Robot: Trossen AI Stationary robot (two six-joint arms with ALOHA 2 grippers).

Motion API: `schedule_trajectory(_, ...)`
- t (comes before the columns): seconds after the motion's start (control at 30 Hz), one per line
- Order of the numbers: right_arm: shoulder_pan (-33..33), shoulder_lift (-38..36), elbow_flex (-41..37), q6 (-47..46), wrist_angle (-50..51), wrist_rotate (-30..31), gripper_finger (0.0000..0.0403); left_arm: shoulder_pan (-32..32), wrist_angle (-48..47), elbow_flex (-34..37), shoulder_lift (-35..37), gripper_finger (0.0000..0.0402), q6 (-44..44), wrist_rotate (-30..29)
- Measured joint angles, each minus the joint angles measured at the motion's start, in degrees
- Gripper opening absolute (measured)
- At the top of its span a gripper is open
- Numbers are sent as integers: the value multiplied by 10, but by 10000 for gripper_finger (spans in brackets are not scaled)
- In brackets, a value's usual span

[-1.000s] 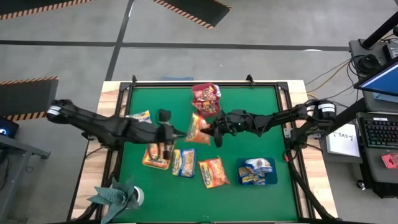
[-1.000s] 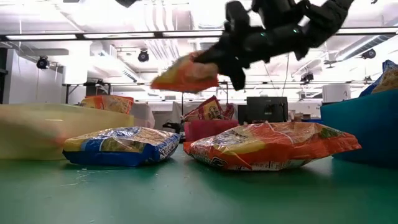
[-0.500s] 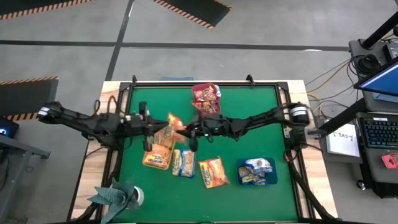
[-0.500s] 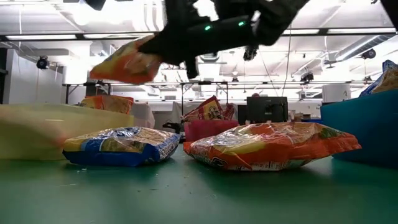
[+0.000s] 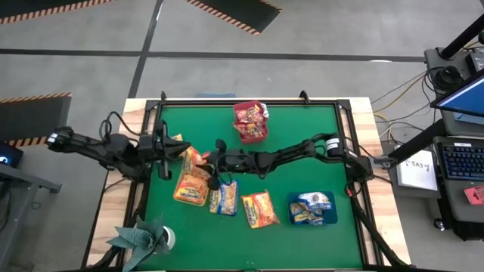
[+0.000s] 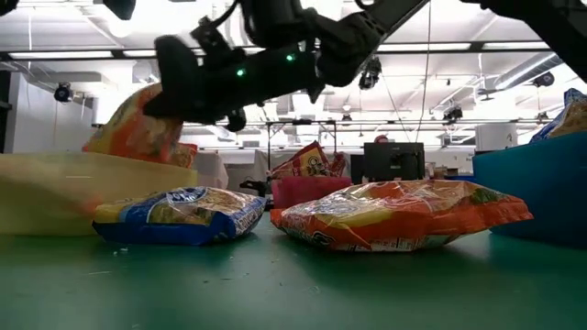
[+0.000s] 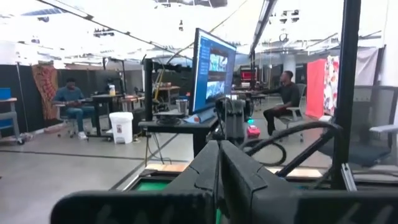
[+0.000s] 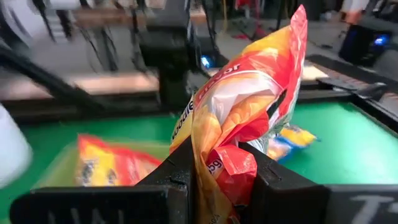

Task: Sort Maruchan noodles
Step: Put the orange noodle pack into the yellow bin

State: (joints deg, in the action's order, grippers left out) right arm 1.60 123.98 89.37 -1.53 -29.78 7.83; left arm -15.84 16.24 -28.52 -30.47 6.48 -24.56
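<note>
Right gripper (image 5: 206, 162) sits left of centre in the high view, arm stretched across the green table mat (image 5: 302, 136) from the right edge. Fingers pinching an orange-and-yellow crinkly plastic noodle packet (image 8: 249, 118); right wrist view shows the wrapper squeezed between both dark fingers (image 8: 177, 165), packet standing on edge. In the low view the same packet (image 6: 138, 128) hangs in the upper left, above the pale yellow-green plastic tray (image 6: 41, 192).

An orange packet lying in that tray (image 5: 190, 189) shows left of centre, lower half of the high view. To its right on the mat: a blue-and-yellow packet (image 5: 224, 198), then a loose orange packet (image 5: 260, 209). Low view has those two in the foreground, lying flat, side by side.

Blue plastic tray (image 5: 330, 217) at lower right holds blue-and-yellow packets (image 5: 310, 205). Red plastic tray (image 5: 252, 137) at top centre holds dark red packets (image 5: 249, 117).

Left gripper (image 5: 163, 147) at the left edge of the mat, fingers pressed together, holding nothing. Left wrist view looks out into the room: seated people, a monitor.
</note>
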Motion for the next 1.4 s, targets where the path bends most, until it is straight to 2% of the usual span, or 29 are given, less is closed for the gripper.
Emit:
schedule_trajectory(0.17, 14, 17, 35, 68, 57, 55, 65, 0, -4, 3, 11, 0, 0, 0)
schedule_trajectory(0.33, 26, 33, 63, 113, 89, 60, 65, 0, -2, 5, 11, 0, 0, 0)
schedule_trajectory(0.7, 40, 98, 140, 146, 166, 65, 65, 0, -3, 5, 9, 0, 1, 0)
schedule_trajectory(0.97, 44, 89, 142, 146, 182, 85, 68, 0, -7, 5, 8, 0, 1, 1)
schedule_trajectory(1.23, 44, 67, 141, 102, 204, 87, 107, 0, -8, 5, 7, 0, 1, 1)
schedule_trajectory(1.4, 43, 64, 152, 100, 188, 83, 103, 0, -8, 5, 7, 0, 5, 1)
